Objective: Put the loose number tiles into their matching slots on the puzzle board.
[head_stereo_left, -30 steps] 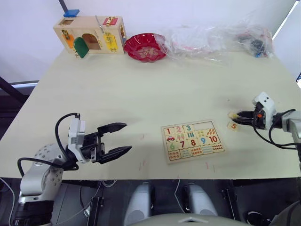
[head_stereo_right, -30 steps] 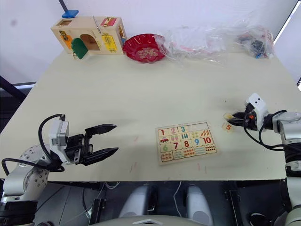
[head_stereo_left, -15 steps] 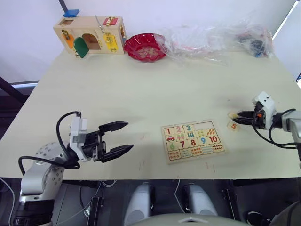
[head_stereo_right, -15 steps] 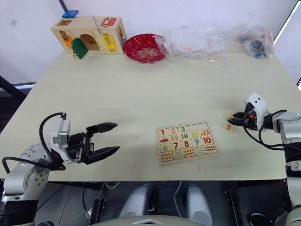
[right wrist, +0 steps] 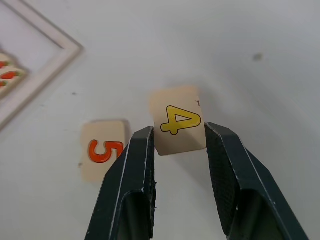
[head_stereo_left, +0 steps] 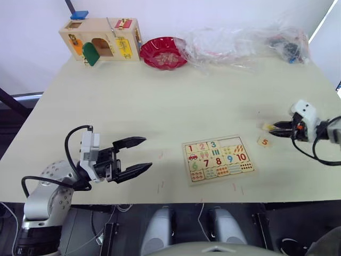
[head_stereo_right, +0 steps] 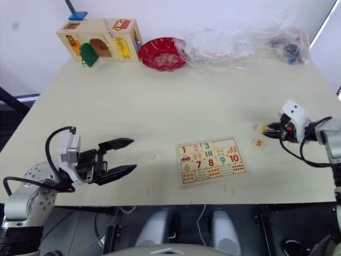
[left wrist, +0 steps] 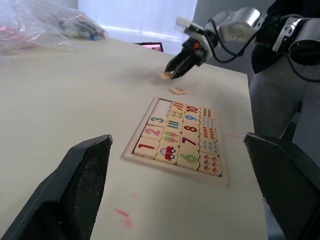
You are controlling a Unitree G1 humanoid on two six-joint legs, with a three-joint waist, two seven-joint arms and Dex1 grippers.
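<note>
Right gripper (right wrist: pixel 177 142) jaws pinched on the 4 tile (right wrist: pixel 178 120), 5 tile (right wrist: pixel 103 150) beside; left gripper (head_stereo_left: pixel 139 156) jaws wide, empty.

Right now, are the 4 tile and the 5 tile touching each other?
Apart. The right wrist view shows bare table between the 4 tile and the 5 tile.

The lower edge of the 4 tile (right wrist: pixel 177 126) is visible between the right tool's (right wrist: pixel 178 145) fingers (right wrist: pixel 137 165). The puzzle board (right wrist: pixel 42 67) is cut off by the right wrist view's edge. Contents of the plastic bags (head_stereo_left: pixel 242 42) on the worktop (head_stereo_left: pixel 160 101) cannot be made out.
</note>
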